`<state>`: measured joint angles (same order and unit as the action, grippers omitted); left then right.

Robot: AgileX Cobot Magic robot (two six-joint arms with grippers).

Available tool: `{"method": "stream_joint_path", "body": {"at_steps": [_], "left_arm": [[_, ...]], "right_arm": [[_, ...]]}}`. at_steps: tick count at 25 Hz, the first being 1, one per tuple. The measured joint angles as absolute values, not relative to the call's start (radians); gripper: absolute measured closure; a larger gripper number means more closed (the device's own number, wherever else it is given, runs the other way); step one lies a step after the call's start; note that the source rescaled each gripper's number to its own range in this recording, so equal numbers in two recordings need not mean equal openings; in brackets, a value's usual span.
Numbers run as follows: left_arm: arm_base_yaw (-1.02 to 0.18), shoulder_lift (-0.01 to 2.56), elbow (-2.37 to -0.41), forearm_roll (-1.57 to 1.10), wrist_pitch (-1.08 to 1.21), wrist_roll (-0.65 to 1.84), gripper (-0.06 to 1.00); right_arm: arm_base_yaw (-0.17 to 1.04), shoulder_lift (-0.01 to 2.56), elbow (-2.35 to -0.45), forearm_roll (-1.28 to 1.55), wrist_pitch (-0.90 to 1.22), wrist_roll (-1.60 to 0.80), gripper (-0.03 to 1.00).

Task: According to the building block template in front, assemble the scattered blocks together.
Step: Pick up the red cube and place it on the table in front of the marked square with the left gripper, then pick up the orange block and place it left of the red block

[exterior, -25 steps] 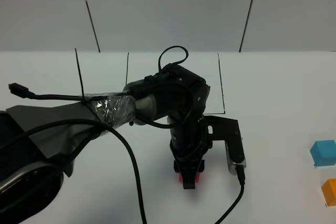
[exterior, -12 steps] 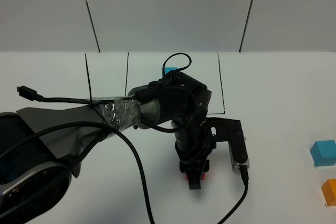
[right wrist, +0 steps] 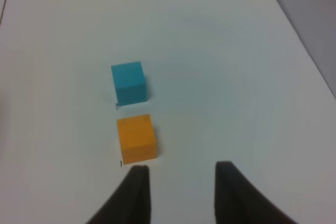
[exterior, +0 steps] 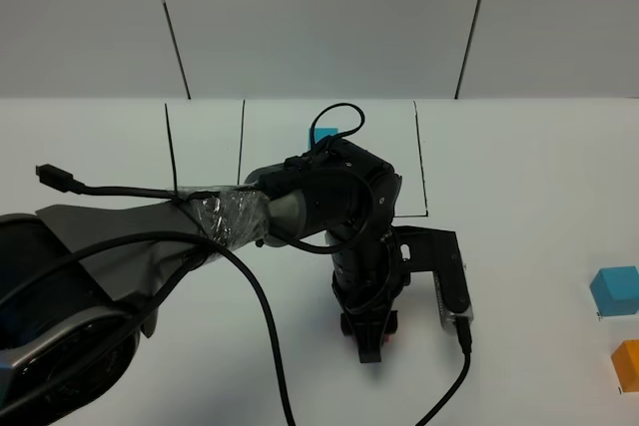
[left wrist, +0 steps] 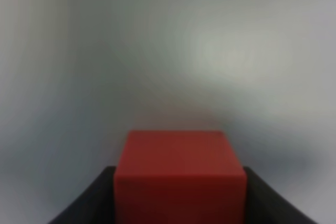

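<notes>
Slivers of red show on either side of the left gripper (exterior: 369, 341) in the high view. That is the red cube (exterior: 391, 321), caught between the fingers low over the white table (exterior: 539, 167). The left arm reaches to the middle of the table and points the gripper straight down, just outside the near line of the black outline. Inside that outline the arm hides most of the building block template (exterior: 324, 135), and only its light blue piece shows. The loose light blue cube (exterior: 614, 291) and orange cube (exterior: 627, 364) sit at the far right edge, well apart from this gripper.

The left wrist view is blurred. The red cube fills the space between two dark fingers (left wrist: 84, 203), whose inner faces lie right at its sides. Whether they press on it or stand slack cannot be told.

In the right wrist view, the right gripper (right wrist: 182, 167) holds nothing, and bare table shows in the narrow gap between its fingers. The orange cube lies just ahead of one finger, with the light blue cube close beyond it and not touching.
</notes>
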<state>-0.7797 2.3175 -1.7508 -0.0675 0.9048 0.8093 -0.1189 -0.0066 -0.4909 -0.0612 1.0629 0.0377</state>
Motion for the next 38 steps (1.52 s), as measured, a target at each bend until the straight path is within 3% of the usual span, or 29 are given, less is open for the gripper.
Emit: {"method": "stream_joint_path", "body": {"at_steps": [4, 6, 9, 14, 16, 20, 23, 31, 38], "left_arm": [[-0.78, 2.328, -1.751, -0.068, 0.905, 0.787, 0.2], [-0.781, 2.322, -1.761, -0.067, 0.906, 0.785, 0.03], [-0.785, 2.295, -1.796, -0.064, 0.92, 0.782, -0.06], [-0.789, 2.192, -1.863, -0.047, 0.964, 0.703, -0.02], [-0.789, 2.134, -1.872, 0.021, 1.018, 0.642, 0.05], [-0.776, 2.043, -1.872, 0.24, 1.188, 0.437, 0.29], [-0.716, 1.987, -1.872, 0.352, 1.192, 0.217, 0.4], [-0.518, 1.774, -1.872, 0.34, 1.195, -0.035, 0.43], [-0.497, 1.55, -1.872, 0.321, 1.196, -0.047, 0.43]], "right_arm": [[-0.119, -0.007, -0.491, -0.061, 1.063, 0.038, 0.97], [-0.119, -0.007, -0.491, -0.061, 1.063, 0.038, 0.97], [-0.119, -0.007, -0.491, -0.061, 1.063, 0.038, 0.97], [-0.119, -0.007, -0.491, -0.061, 1.063, 0.038, 0.97], [-0.119, -0.007, -0.491, -0.061, 1.063, 0.038, 0.97], [-0.119, -0.007, -0.491, -0.061, 1.063, 0.038, 0.97], [-0.119, -0.007, -0.491, -0.061, 1.063, 0.038, 0.97], [-0.119, -0.007, -0.491, -0.061, 1.063, 0.038, 0.97], [-0.119, -0.007, -0.491, -0.061, 1.063, 0.038, 0.97]]}}
